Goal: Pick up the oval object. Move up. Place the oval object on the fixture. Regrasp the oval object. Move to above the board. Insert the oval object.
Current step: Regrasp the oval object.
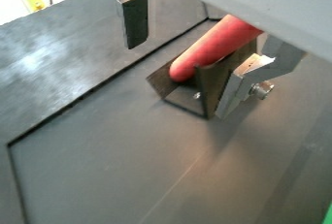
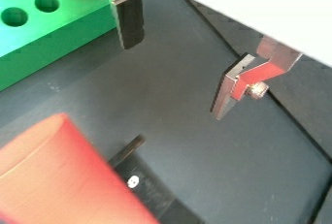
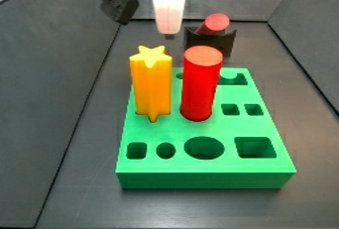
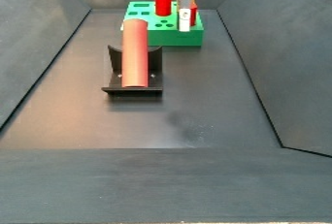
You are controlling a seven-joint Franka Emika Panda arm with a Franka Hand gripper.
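- The long dull-red, salmon-tinted oval peg lies lengthwise on the small black notched fixture, well apart from the large flat green board with shaped holes; the placing step appears done, the regrasp pending.
- The gripper hangs clear of the peg with its flat silver fingers spread wide and nothing between them; in a side view it sits near the far end of the board.
- Risk: a regrasp that closes off-centre could roll the peg in the notch, twisting its oval section out of line with the hole.
- Risk: the upright yellow star-shaped peg and bright red round cylinder stand on the board; a low approach could strike them.
- Risk: a grip near the peg's end could let it tilt and jam on insertion.
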